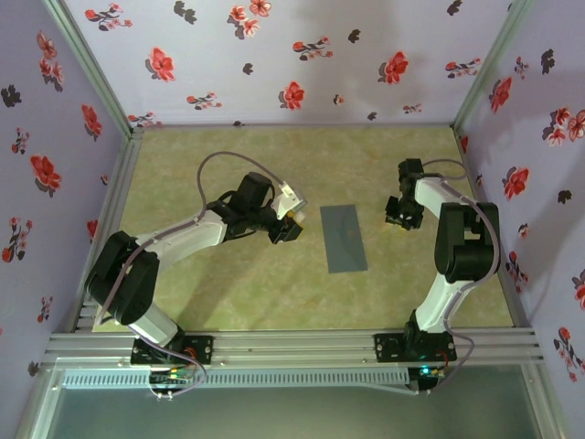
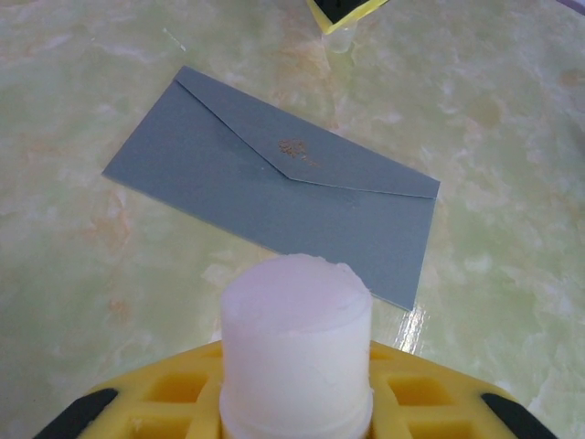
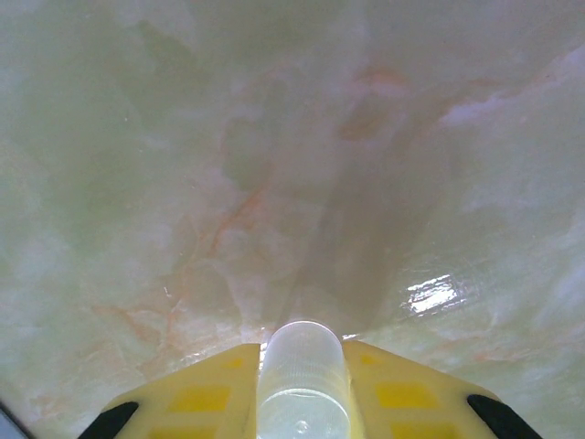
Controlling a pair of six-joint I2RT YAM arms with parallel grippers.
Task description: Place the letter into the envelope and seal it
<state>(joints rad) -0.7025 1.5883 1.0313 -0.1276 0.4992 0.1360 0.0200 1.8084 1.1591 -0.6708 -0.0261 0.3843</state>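
The envelope [image 1: 345, 238] lies flat on the table [image 1: 228, 302], about midway across it, with its long sides running from near to far and slightly tilted. It sits between the two grippers and neither one touches it. In the left wrist view the envelope [image 2: 274, 197] shows its back, with the pointed flap folded down against the body and a small gold mark at the tip of the flap. Its corners look flat and nothing rests on it. The left gripper [image 1: 287, 225] hangs just left of the envelope's far half, with a strip of bare table between them. Its yellow fingers [image 2: 164, 393] are clenched around a white stick [image 2: 294, 338], which stands up between them with its blunt white end pointing toward the envelope. The right gripper [image 1: 395, 218] hangs to the right of the envelope's far end, a little farther off than the left one. In the right wrist view its yellow fingers [image 3: 206, 395] press on both sides of a clear cap [image 3: 302, 384], a small ribbed see-through cylinder, with bare marbled table beyond it. At the top edge of the left wrist view, past the envelope's far long side, a yellow and black fingertip [image 2: 352, 7] shows, with a clear piece just under it.
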